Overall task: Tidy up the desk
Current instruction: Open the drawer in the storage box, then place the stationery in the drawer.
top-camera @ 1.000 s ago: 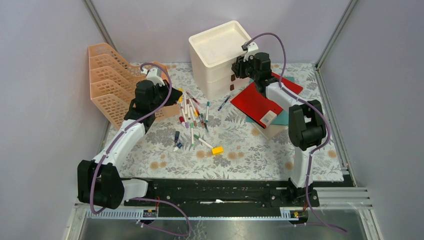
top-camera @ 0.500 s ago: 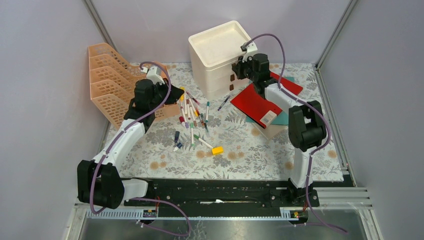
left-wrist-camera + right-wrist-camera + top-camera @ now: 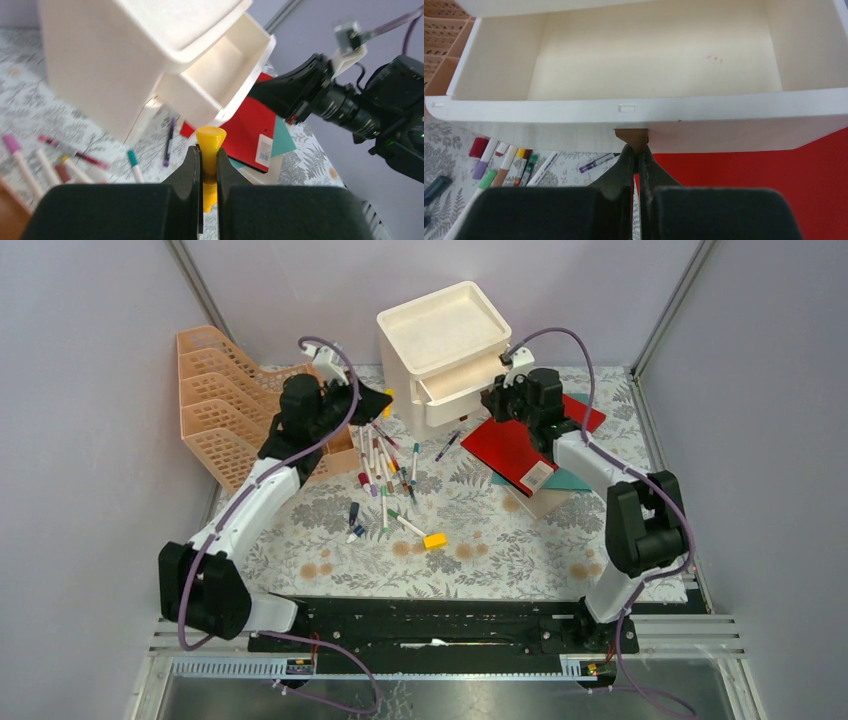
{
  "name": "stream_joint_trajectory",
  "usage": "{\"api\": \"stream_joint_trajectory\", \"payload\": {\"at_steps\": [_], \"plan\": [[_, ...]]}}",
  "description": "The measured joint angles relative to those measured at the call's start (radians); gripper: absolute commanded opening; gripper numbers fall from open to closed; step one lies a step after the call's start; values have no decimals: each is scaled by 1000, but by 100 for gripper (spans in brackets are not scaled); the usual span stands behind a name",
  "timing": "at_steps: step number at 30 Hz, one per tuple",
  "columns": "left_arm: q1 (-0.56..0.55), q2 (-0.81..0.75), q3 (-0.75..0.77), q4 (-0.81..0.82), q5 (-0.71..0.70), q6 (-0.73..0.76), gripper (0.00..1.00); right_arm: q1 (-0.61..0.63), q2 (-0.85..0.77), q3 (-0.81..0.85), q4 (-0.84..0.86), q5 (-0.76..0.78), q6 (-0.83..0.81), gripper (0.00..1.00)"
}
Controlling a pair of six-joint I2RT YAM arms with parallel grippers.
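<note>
So the left gripper (image 3: 209,150) is clamping a small yellow plastic piece (image 3: 210,136) with a flared tip, holding it up near the open top drawer (image 3: 674,120) of the cream plastic drawer unit (image 3: 440,325). That unit is sitting at the far edge of the fern-print cloth desk (image 3: 480,540). The right gripper (image 3: 638,152) is pinching the drawer's brown tab handle (image 3: 631,135), jaws squeezing tight on it.

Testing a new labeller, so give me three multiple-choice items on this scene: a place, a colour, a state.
1. The red folder lies: A on a shelf; B atop other sheets on the desk; C on the floor.
2. The marker in the left gripper is: A purple; B yellow; C green.
3. The top drawer is: A shut; B pulled open; C lifted out.
Key: B, teal and tan edges show under it; B, a yellow tip sticks out of the grip; B, its inside shows, handle in the right gripper.
</note>
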Motion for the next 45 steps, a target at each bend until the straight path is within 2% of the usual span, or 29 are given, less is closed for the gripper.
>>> {"api": "stream_joint_trajectory", "payload": {"at_steps": [3,5,10,18,27,42,45], "plan": [[-51,79,110,-2,6,41,0,-6,-46,-47,-11,-24,-16,3],[-85,140,188,-15,6,72,0,-8,-67,-62,-26,-36,-28,17],[-181,345,436,-68,-8,189,0,-16,-93,-69,-65,-68,-57,60],[-270,623,773,-243,-74,368,0,-60,-160,-75,-135,-165,-68,88],[-290,722,890,-324,-142,512,0,-114,-241,-86,-256,-312,-110,98],[-308,729,907,-329,-182,587,0,-156,-273,-116,-350,-424,-129,100],[-314,729,908,-329,-191,595,3,-160,-278,-121,-356,-430,-128,100]]}}
